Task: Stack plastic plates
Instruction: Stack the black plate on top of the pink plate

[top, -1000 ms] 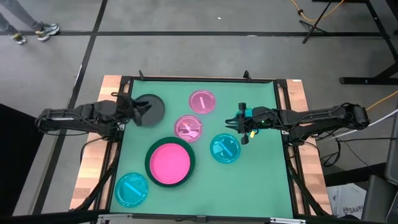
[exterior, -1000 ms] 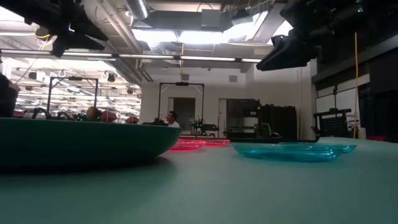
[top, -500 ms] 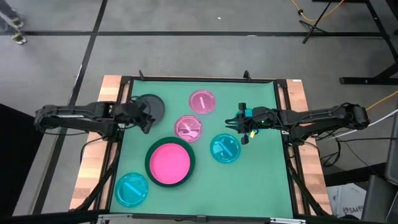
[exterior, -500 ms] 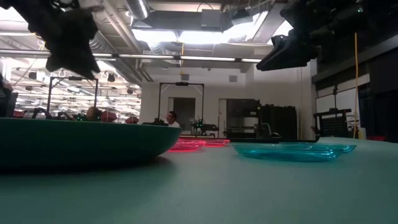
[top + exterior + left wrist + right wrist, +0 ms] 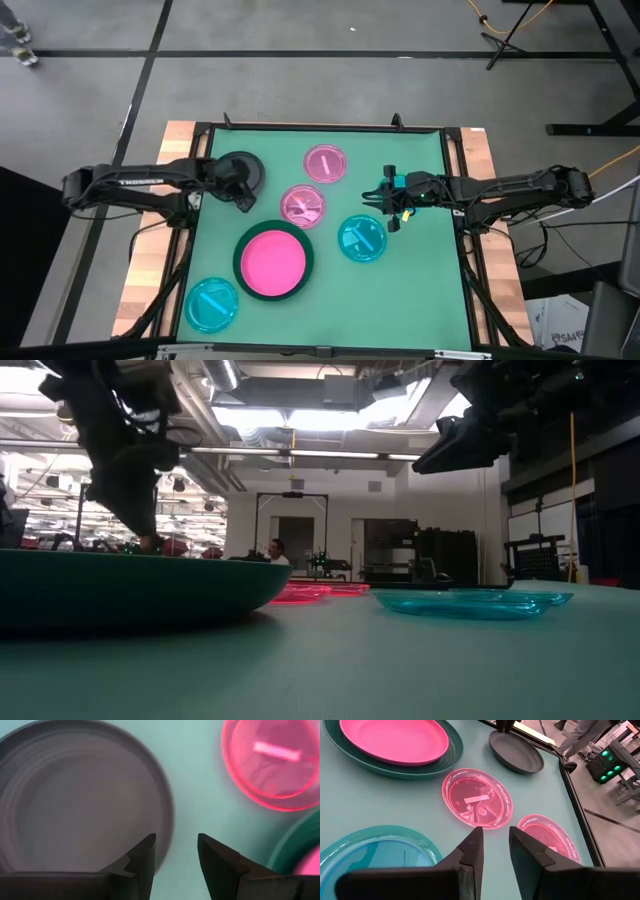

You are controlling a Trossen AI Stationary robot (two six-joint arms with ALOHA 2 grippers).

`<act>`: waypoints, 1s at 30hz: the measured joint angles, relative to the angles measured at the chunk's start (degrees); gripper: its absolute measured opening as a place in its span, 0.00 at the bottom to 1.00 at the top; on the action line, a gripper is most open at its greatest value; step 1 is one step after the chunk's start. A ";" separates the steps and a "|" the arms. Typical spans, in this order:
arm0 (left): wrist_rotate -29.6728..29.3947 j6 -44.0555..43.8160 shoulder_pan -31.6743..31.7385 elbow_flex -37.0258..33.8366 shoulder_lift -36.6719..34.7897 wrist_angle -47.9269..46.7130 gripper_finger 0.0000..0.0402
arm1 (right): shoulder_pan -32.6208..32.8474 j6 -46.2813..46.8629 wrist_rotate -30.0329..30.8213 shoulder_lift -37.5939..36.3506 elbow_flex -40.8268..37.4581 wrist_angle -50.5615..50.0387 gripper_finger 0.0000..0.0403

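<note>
A medium dark plate (image 5: 238,170) lies flat near the table's far left. My left gripper (image 5: 244,197) (image 5: 175,842) is open and points down at that plate's near right rim (image 5: 167,815), one finger over the inside and one outside; I see no touch. A medium pink plate (image 5: 271,262) sits inside the large dark green plate (image 5: 240,250). Two small pink plates (image 5: 325,163) (image 5: 302,205) and two cyan plates (image 5: 361,239) (image 5: 212,304) lie apart on the mat. My right gripper (image 5: 384,205) (image 5: 495,836) is open and hangs above the mat right of centre.
A green mat (image 5: 420,290) covers the table, framed by a dark rail with wooden strips (image 5: 150,260) at both sides. In the low view the large green plate (image 5: 120,590) fills the near left. Bare mat lies at the near right and the far left corner.
My left gripper has moved toward the table's right and near side, across the dark plate to its near right rim, and has come down while tipping to point downward. The right arm and all the plates have kept still.
</note>
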 joint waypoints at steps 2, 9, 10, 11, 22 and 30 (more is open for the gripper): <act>0.01 1.59 1.11 0.00 1.66 0.02 0.35 | 0.00 0.00 0.00 0.00 0.00 0.00 0.21; 0.01 6.31 3.31 0.00 6.52 1.28 0.35 | 0.01 0.00 0.00 0.00 0.00 0.00 0.21; 0.01 6.85 3.40 0.00 7.05 1.58 0.35 | 0.02 0.00 0.00 0.00 0.00 0.00 0.21; 0.01 7.28 3.45 0.00 7.55 1.78 0.35 | 0.00 0.00 0.00 0.02 0.00 0.00 0.21; 1.78 8.26 3.45 0.00 12.68 2.72 0.35 | 0.02 0.02 0.00 0.02 0.00 -0.02 0.21; 4.40 8.20 3.42 -0.02 13.31 5.28 0.35 | 0.02 0.02 0.00 0.00 0.00 -0.04 0.21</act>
